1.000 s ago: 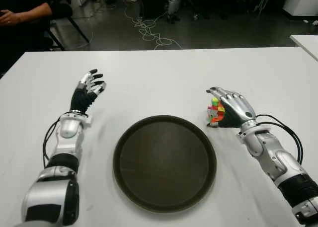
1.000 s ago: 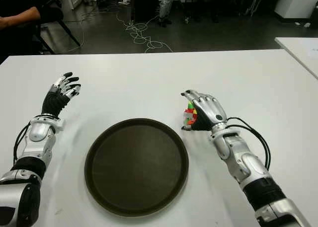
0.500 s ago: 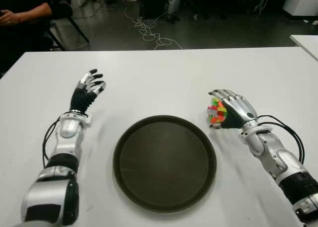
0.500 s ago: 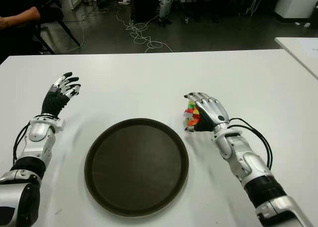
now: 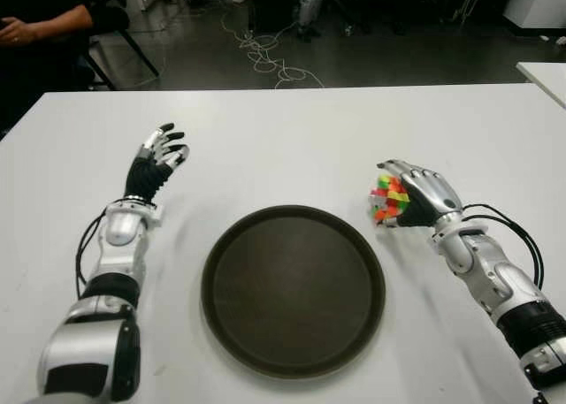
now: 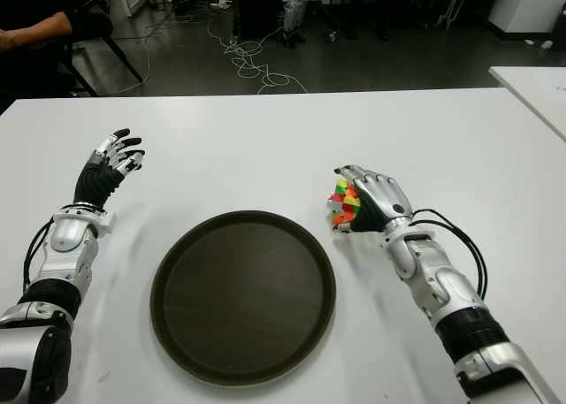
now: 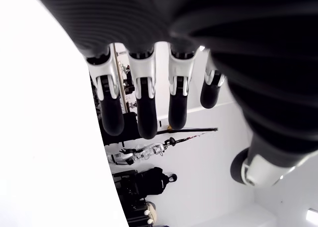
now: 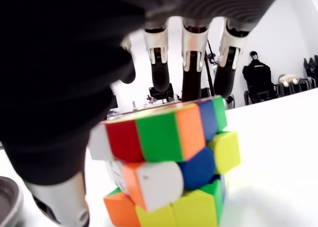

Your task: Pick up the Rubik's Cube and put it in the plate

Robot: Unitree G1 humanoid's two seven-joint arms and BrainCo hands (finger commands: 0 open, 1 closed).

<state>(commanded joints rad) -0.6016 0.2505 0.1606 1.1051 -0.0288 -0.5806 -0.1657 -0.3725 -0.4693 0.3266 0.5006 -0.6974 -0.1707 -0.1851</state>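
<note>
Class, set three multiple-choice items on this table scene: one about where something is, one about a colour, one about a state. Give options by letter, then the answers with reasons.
1. Where is the scrambled multicoloured Rubik's Cube?
A. Inside the plate
B. On the table by the right robot hand, beside the plate's right rim
C. Next to the left robot hand

2. What colour is the round plate?
A. Dark brown
B. White
C. Bright green

3. What state is the left robot hand in?
A. Closed on the cube
B. Pressed flat into the plate
C. Fingers spread, holding nothing

Answers:
1 B: the right robot hand is open around the cube, and its wrist view shows the fingers extended, not closed on it.
2 A: the plate is dark brown against the white table.
3 C: the left wrist view shows extended fingers with nothing between them.
</note>
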